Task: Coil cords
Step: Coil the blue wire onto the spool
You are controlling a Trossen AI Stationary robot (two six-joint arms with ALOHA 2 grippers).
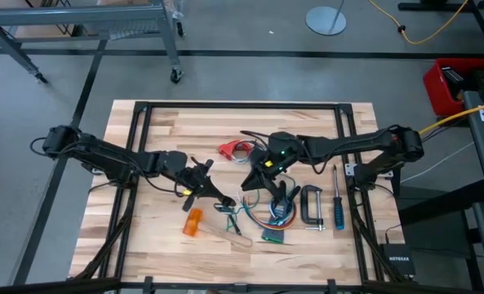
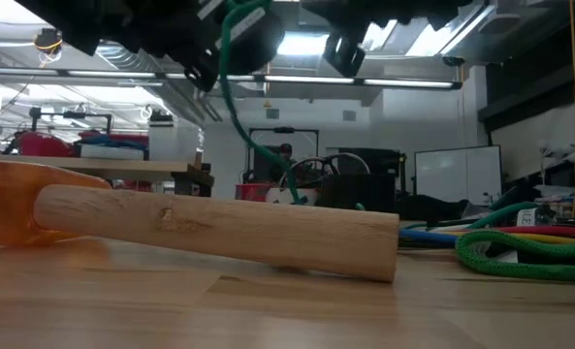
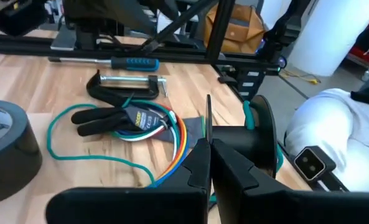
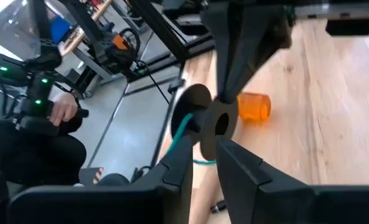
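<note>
Mid-wind, I reckon. Left gripper clamped on a dark round spool (image 4: 203,121); the green cord (image 3: 91,158) trails to the table beside the glove. Right gripper part open, empty. Next: feed slack evenly.

Two dark jointed arms, green indicator light on the right arm (image 1: 284,152), black angular fingers (image 3: 200,165)

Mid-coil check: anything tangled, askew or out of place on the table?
Yes. The green cord from the spool in the left gripper sprawls loose and runs into the coloured wire bundle beside the C-clamp, so it may snag.
</note>
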